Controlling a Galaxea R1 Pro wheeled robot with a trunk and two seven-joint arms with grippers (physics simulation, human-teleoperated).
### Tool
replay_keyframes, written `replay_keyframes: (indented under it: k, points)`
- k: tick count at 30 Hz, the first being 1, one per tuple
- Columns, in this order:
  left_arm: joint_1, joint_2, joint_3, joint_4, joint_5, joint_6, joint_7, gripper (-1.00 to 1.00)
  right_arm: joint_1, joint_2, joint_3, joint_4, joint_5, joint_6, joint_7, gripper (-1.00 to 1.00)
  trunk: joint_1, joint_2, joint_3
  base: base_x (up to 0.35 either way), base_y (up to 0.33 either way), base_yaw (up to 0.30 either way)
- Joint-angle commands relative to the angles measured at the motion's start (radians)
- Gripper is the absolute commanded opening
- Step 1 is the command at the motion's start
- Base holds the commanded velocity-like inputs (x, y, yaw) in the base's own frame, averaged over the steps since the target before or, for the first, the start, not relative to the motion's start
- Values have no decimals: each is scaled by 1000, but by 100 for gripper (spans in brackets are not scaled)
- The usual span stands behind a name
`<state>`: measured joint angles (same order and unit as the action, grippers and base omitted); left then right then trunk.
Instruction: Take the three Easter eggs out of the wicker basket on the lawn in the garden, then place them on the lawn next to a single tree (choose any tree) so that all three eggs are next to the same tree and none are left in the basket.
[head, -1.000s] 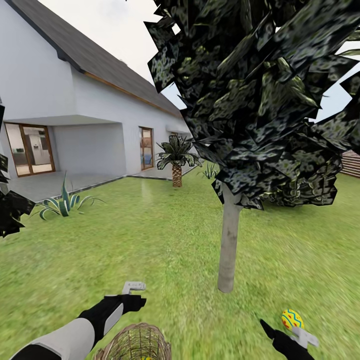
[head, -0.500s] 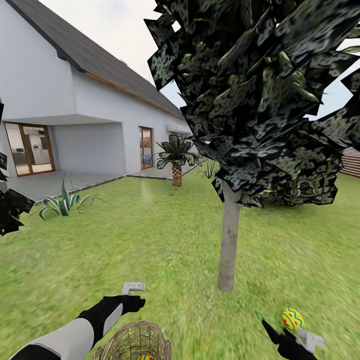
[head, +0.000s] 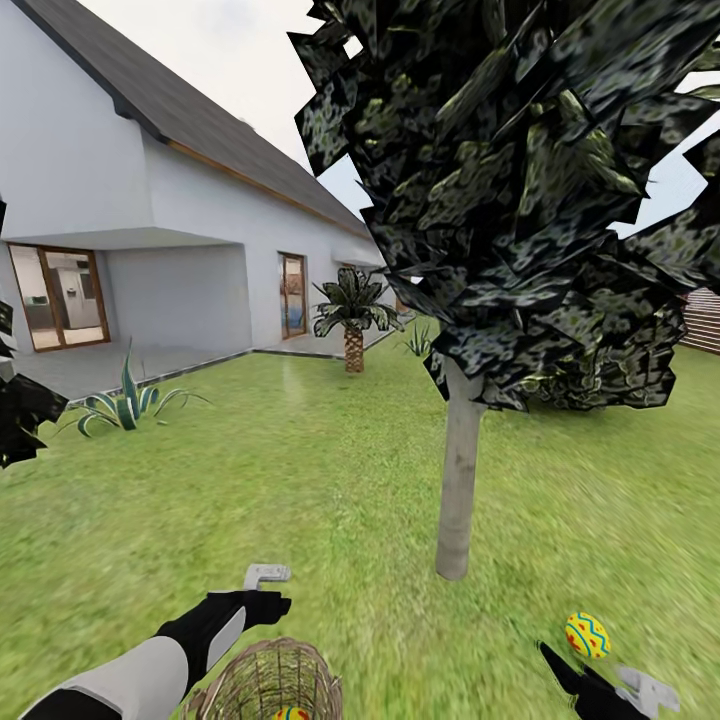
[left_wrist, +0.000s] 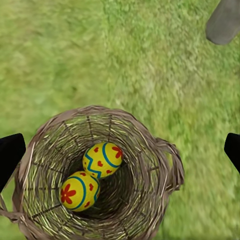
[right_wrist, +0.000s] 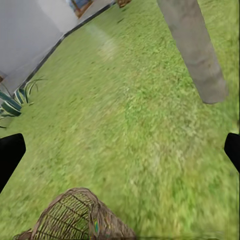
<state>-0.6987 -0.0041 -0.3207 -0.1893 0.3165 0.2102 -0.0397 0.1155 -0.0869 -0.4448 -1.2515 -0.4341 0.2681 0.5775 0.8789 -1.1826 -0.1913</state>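
Note:
One Easter egg (head: 586, 635), yellow with blue zigzags, lies on the lawn (head: 330, 480) a little right of the tree (head: 458, 490) with the pale trunk. My right gripper (head: 603, 681) hangs just below and right of that egg, open and empty; its dark fingertips (right_wrist: 11, 156) stand wide apart. The wicker basket (head: 262, 682) sits at my feet, and two Easter eggs (left_wrist: 102, 160) (left_wrist: 79, 190) lie in its bottom. Above the basket my left gripper (head: 262, 598) is open, with its fingertips (left_wrist: 10, 154) outside the basket rim (left_wrist: 167, 150).
A white house (head: 120, 200) with a paved terrace (head: 90, 368) stands far left. A spiky striped plant (head: 128, 405) and a short palm (head: 353, 320) grow by the terrace. A brown fence (head: 703, 322) runs at the far right. The tree's dark crown (head: 510, 190) hangs overhead.
My right gripper has drawn back, down and to the right, away from the egg, which stays on the grass. The left arm and basket have not moved.

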Motion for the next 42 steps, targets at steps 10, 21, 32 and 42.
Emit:
replay_keyframes:
  k: [10, 21, 32, 42]
  points:
    - [-1, 0, -6, -1, 10, 5, 0, 100, 1, -1, -33, 17, -8, 29, 1, 100, 39, -71, -29, 0, 0, 0]
    - [-1, -1, -7, -1, 10, 4, 0, 100, 1, -6, -39, 61, -4, 33, -4, 100, 81, -148, -69, 0, 0, 0]
    - [-1, -2, -8, -1, 10, 3, 0, 100, 1, -8, -67, 84, -9, 35, 1, 100, 123, -225, -120, 0, 0, 0]
    - [-1, -3, -8, -1, 9, 3, 0, 100, 1, -8, -69, 86, -10, 35, -2, 100, 161, -295, -168, 0, 0, 0]
